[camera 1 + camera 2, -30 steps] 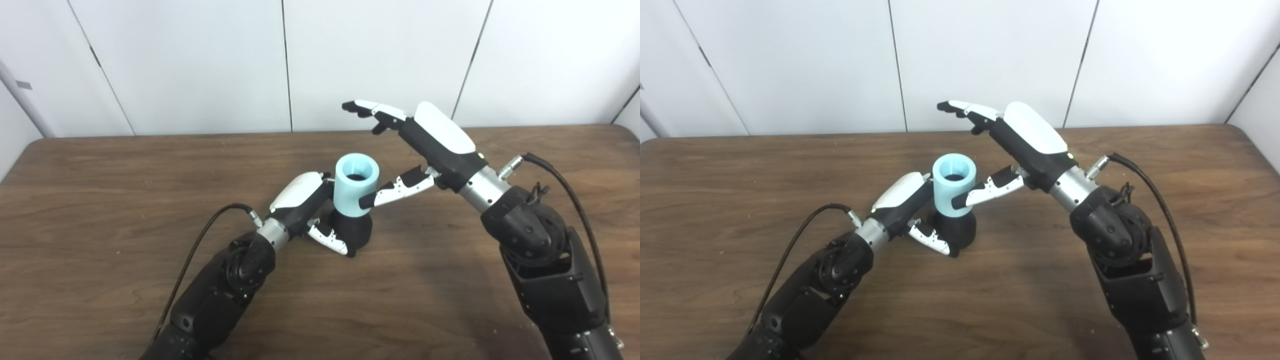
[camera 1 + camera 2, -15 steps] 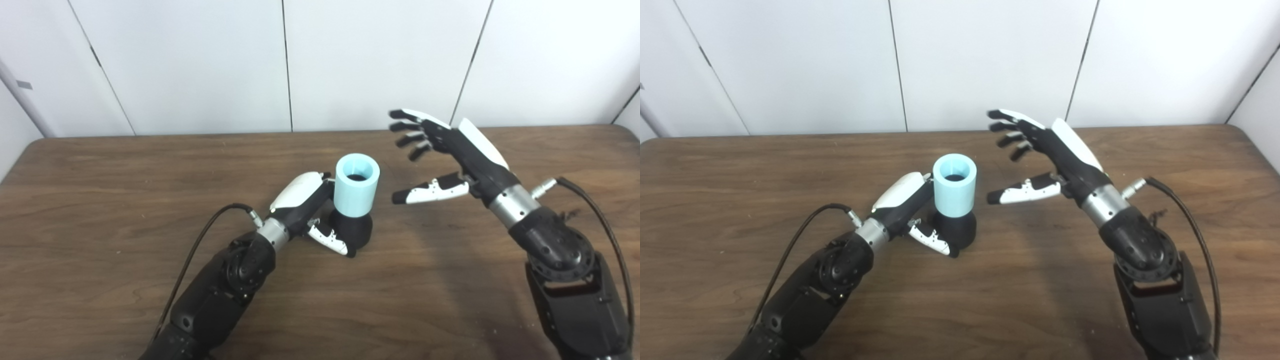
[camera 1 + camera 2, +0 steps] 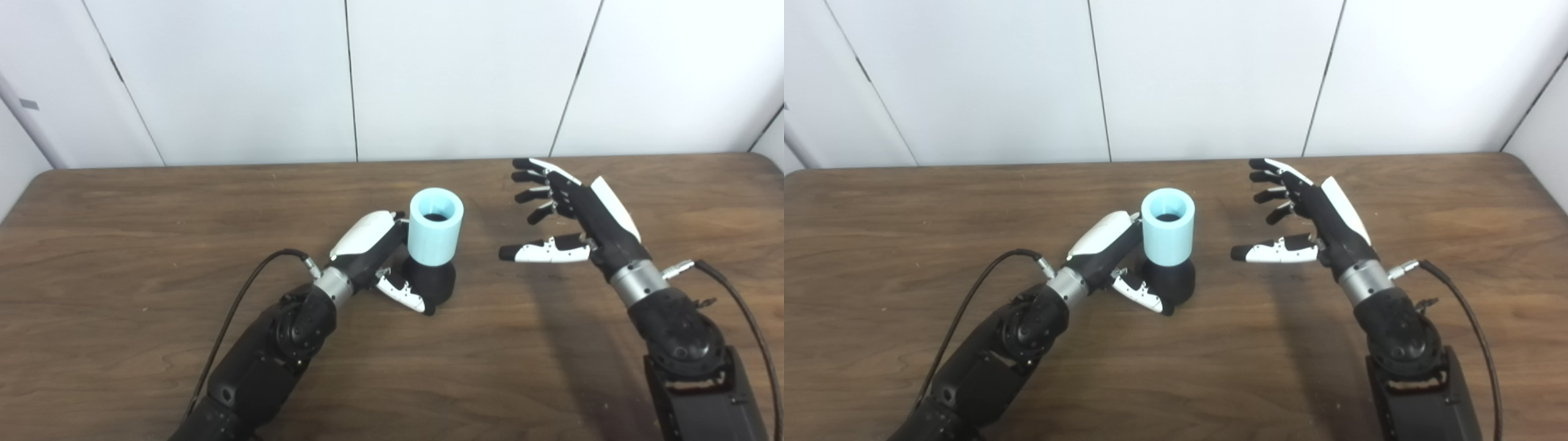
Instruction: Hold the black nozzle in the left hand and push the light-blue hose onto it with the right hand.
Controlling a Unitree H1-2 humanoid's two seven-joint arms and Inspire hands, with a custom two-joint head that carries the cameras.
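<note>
Left eye view showed the light-blue hose (image 3: 435, 236) standing upright near the middle of the table (image 3: 122, 257), seated on the black nozzle (image 3: 436, 282), whose dark top showed down inside the hose's open mouth. The left hand (image 3: 383, 257) was wrapped around the nozzle's base, thumb curled across its front, the back of the hand facing away from the hose. The right hand (image 3: 572, 214) hung well apart to the right, fingers spread and thumb pointing toward the hose, holding nothing. The right eye view gave the same scene from a little to the side, with about the same strip of bare wood between the hose and the thumb tip.
</note>
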